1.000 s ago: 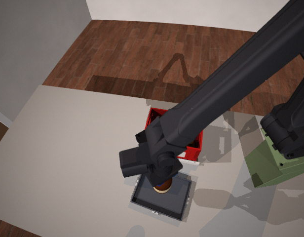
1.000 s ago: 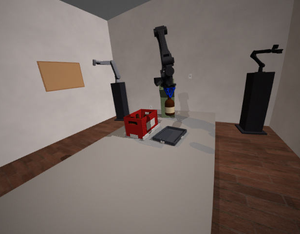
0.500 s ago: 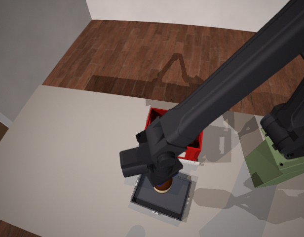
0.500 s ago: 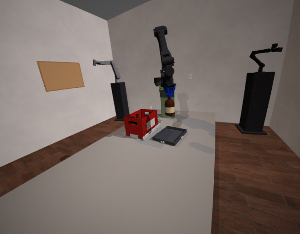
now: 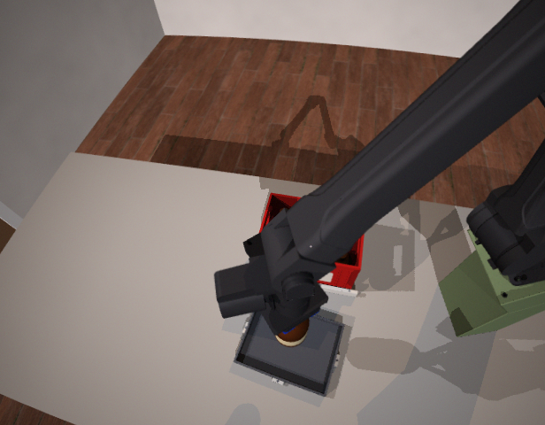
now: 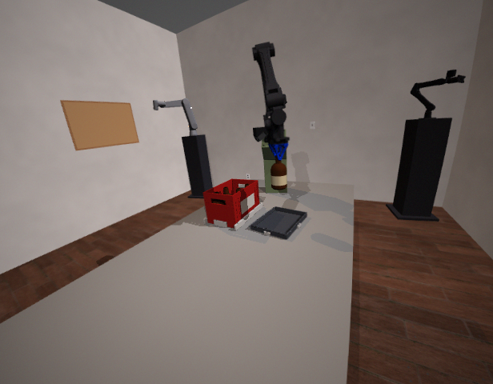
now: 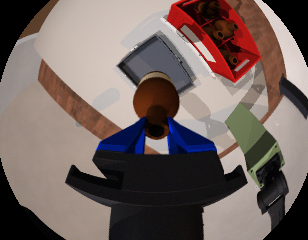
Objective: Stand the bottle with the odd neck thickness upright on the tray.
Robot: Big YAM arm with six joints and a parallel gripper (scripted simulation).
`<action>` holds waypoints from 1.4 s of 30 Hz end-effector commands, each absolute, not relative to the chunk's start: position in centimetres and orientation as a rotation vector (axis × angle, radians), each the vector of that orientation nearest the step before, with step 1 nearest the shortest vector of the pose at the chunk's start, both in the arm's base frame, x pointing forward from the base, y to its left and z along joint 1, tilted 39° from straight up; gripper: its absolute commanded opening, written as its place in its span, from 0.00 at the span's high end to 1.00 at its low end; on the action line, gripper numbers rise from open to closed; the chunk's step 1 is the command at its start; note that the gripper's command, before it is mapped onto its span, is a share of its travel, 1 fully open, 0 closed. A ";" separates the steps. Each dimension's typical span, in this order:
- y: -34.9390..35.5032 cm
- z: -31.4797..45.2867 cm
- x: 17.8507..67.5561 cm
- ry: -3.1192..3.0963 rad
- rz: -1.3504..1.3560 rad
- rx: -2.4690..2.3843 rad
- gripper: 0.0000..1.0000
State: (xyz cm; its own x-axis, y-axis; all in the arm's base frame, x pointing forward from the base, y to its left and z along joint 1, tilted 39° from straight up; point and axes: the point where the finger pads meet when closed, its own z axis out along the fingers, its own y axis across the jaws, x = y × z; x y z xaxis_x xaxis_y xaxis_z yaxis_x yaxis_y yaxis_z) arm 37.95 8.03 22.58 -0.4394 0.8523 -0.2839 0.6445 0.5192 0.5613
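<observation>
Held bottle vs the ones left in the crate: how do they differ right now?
The held bottle hangs in the air above the tray, clamped at the neck by the gripper; the crate bottles stand inside the red crate. Its cream label and whole body show; theirs are mostly hidden by the crate walls. All are brown and upright.

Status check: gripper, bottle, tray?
Gripper shut on brown glass bottle, by the neck. Bottle hangs upright above dark grey tray. Nothing between them.
</observation>
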 end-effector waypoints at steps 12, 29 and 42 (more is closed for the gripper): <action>8.1 23.2 37.7 2.195 0.532 1.220 1.00; 7.9 22.0 38.5 2.208 0.514 1.229 1.00; 7.9 20.2 39.8 2.222 0.500 1.217 1.00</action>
